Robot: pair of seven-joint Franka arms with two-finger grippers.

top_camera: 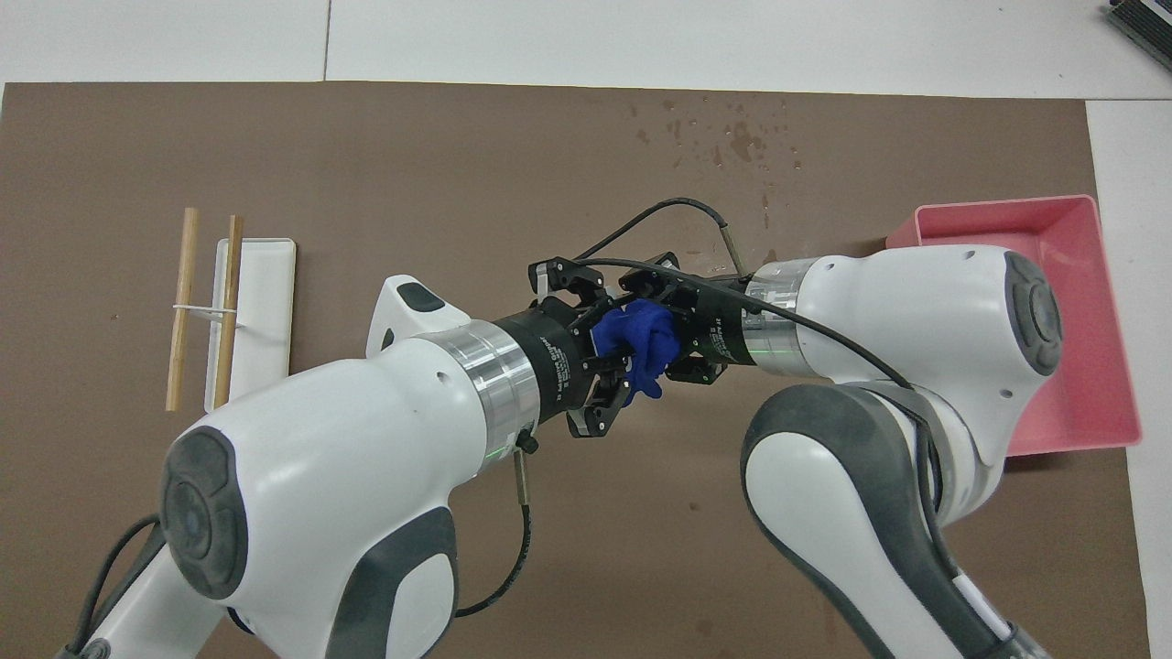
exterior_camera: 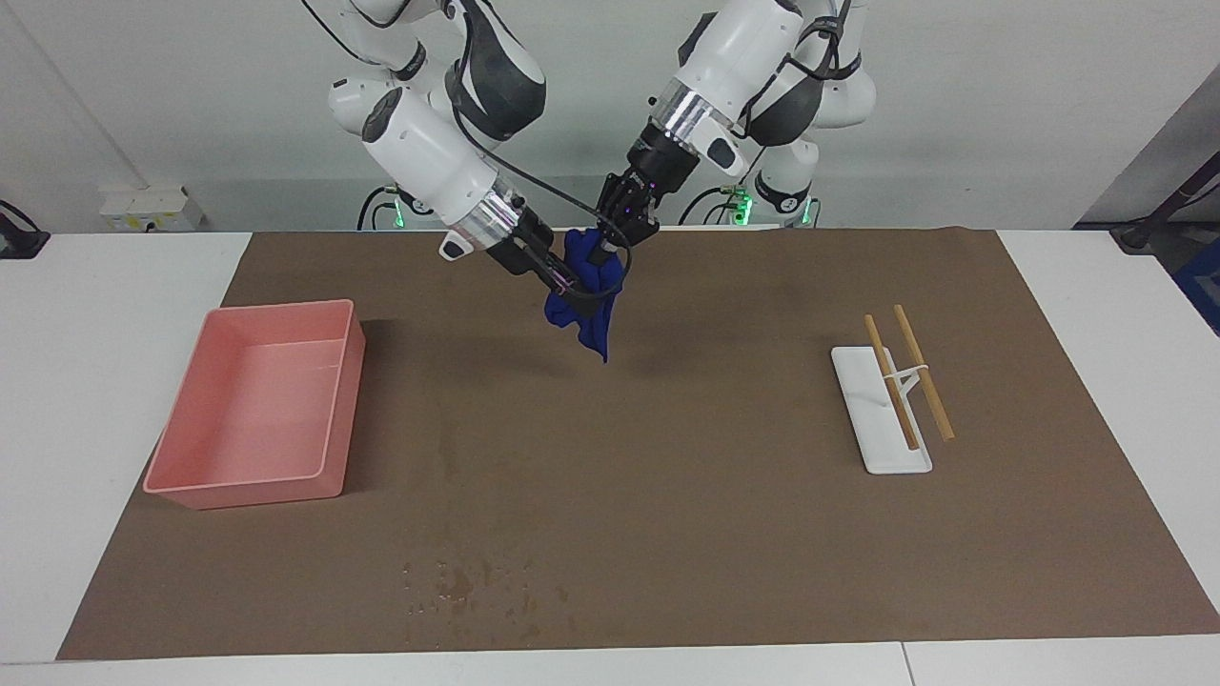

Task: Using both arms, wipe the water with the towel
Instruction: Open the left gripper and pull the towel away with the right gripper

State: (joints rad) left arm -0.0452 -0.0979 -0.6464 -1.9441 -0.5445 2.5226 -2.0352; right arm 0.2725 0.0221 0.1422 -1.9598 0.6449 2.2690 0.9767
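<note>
The blue towel (exterior_camera: 586, 295) hangs bunched in the air over the brown mat (exterior_camera: 667, 534), above the middle of the surface, with one corner drooping toward the mat without touching it. The right pincer (exterior_camera: 569, 284) is clamped on the towel's upper bunch. The left pincer (exterior_camera: 610, 240) sits against the same bunch from the other arm's end; whether its fingers are pressed on the cloth or parted I cannot tell. From overhead the two pincers meet head-on with the towel (top_camera: 638, 335) between them. Water spots (exterior_camera: 477, 583) lie on the mat at its edge farthest from the robots. A pink tub (exterior_camera: 257, 414) stands toward the right arm's end of the surface. A white tray (exterior_camera: 872, 429) with two wooden sticks (exterior_camera: 905, 376) propped across it lies toward the left arm's end.
</note>
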